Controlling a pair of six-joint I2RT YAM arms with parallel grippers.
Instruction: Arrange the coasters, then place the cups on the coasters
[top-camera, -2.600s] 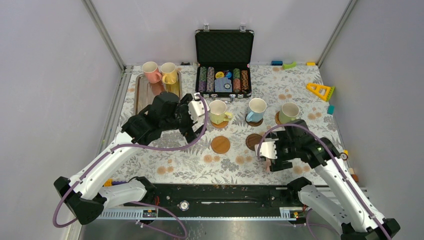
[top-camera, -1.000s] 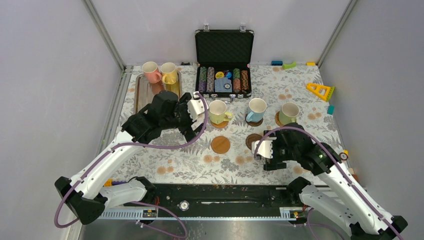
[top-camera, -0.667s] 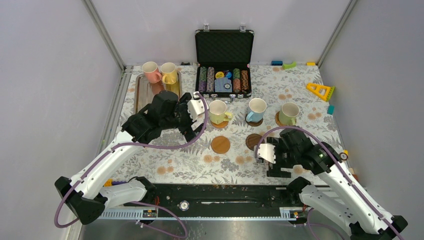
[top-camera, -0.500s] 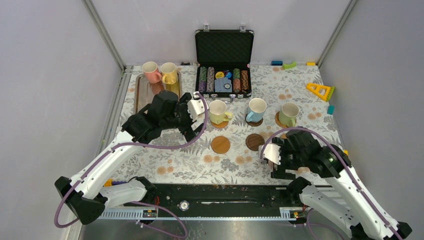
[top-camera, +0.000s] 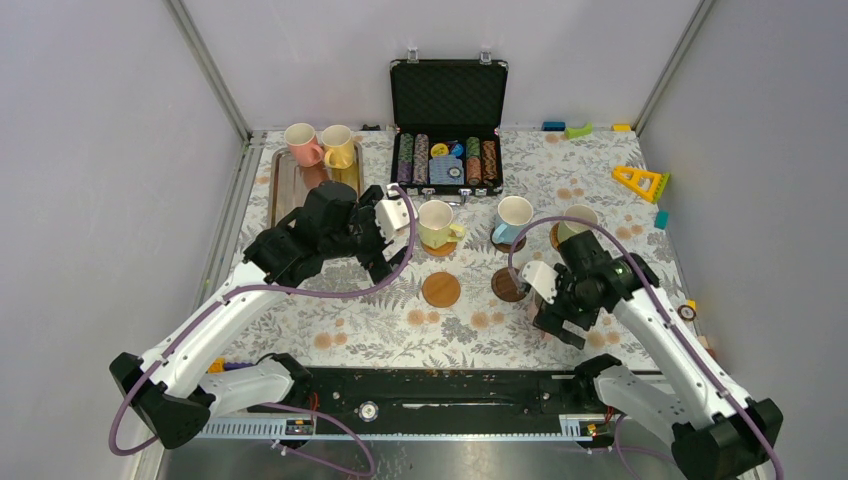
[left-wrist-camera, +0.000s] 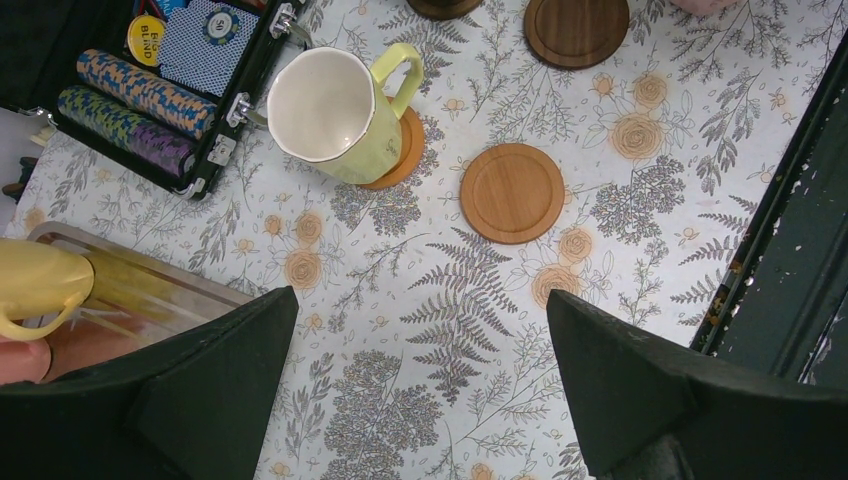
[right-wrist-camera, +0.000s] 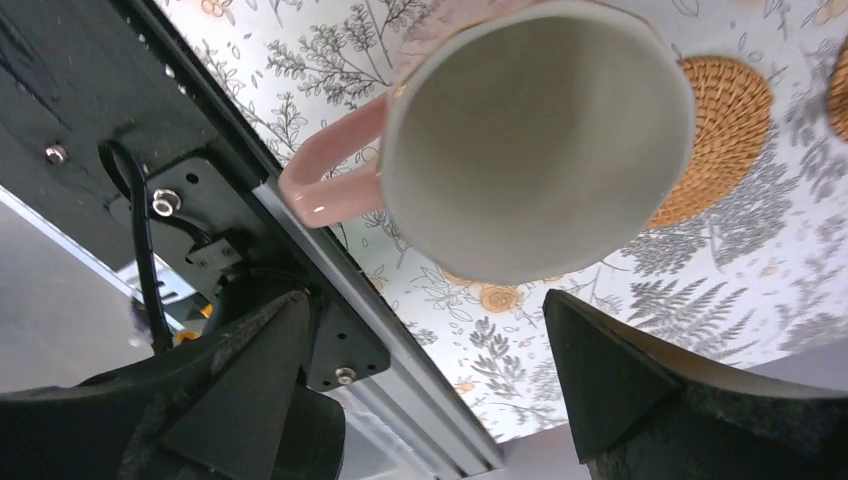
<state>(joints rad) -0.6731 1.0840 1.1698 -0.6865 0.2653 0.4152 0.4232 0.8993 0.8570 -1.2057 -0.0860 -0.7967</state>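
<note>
Hovering over the pink mug (right-wrist-camera: 530, 140), the right gripper (right-wrist-camera: 420, 330) is holding its jaws wide apart, probably to grasp it; the mug is standing just beside a woven coaster (right-wrist-camera: 725, 130). The left gripper (left-wrist-camera: 420, 310) is also hanging spread.

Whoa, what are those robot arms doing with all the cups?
Two robot arms are putting mugs on coasters. A yellow mug, blue mug and green mug already sit on coasters. The right gripper is open above a pink mug beside a woven coaster at the table's near edge; whether it's on it is unclear. The left gripper hovers open by the tray, where a second pink mug and second yellow mug wait. A tan coaster and a dark coaster are bare.
</note>
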